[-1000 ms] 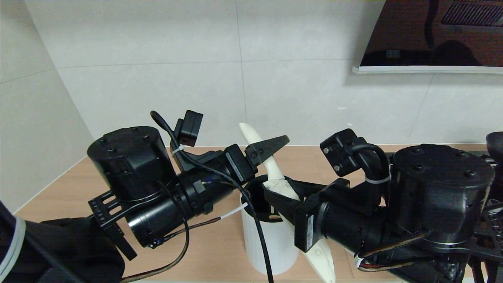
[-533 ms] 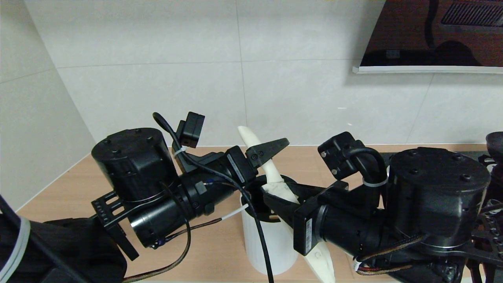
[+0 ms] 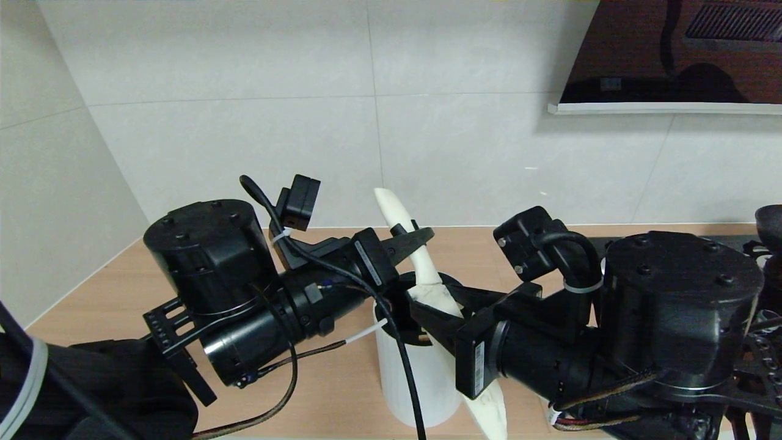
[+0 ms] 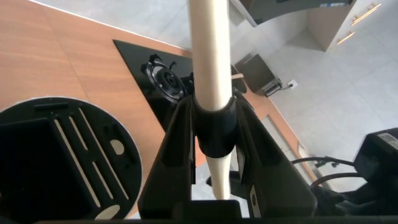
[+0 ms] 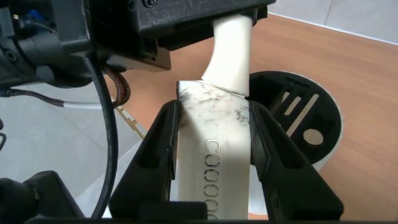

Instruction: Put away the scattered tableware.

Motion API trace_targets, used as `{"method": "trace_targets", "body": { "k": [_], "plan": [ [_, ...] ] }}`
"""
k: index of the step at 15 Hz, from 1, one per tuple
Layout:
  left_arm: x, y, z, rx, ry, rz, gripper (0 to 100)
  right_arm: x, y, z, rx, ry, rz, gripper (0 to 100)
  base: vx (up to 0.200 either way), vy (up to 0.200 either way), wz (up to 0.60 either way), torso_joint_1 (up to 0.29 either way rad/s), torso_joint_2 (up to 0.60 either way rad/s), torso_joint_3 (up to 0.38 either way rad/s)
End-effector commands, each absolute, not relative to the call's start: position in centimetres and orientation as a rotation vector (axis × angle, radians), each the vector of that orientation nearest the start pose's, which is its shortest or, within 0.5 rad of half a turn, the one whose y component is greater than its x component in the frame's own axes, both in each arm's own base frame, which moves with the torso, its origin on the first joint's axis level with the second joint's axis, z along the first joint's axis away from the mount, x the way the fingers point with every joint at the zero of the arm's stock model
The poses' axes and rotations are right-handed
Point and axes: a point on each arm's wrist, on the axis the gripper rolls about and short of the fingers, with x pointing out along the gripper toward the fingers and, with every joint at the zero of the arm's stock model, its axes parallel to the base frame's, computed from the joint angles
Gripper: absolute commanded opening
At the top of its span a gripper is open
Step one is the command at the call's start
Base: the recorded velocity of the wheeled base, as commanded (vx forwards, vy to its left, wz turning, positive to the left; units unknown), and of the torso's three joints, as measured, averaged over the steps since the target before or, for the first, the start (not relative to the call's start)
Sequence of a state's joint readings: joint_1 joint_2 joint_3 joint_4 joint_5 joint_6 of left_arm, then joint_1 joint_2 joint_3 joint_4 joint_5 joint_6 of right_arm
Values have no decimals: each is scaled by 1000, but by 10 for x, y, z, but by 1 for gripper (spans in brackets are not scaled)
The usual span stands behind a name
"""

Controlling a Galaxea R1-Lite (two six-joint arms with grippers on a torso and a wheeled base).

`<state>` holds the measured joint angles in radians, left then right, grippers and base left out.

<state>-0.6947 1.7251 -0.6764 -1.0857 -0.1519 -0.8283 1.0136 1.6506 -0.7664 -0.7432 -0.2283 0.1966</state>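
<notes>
One cream-white knife (image 3: 423, 269) with a rounded handle hangs tilted over the mouth of one white cylindrical holder (image 3: 434, 379) on the wooden table (image 3: 342, 397). The right wrist view shows black speckles and a row of stamped loops on its blade (image 5: 217, 143). The left wrist view shows the holder's black slotted insert (image 4: 62, 162) and a black gas hob (image 4: 161, 78). Two claws hold the knife: the left claw (image 3: 412, 238) is pressed onto the handle and the right claw (image 3: 446, 299) pinches the blade.
</notes>
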Motion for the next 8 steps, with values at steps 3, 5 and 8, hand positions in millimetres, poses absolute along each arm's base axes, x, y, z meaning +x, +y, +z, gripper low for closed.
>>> {"method": "trace_targets", "body": {
  "k": [3,5,8],
  "plan": [
    [228,-194,188,-789,311,-813,0,160,247,198,104,191,768,0,0,0,0,0,0,0],
    [227,-194,189,-790,307,-815,0,161,246,199,105,189,759,100,0,0,0,0,0,0],
    [227,-193,192,-794,297,-818,0,161,246,198,104,189,752,100,0,0,0,0,0,0]
  ]
}}
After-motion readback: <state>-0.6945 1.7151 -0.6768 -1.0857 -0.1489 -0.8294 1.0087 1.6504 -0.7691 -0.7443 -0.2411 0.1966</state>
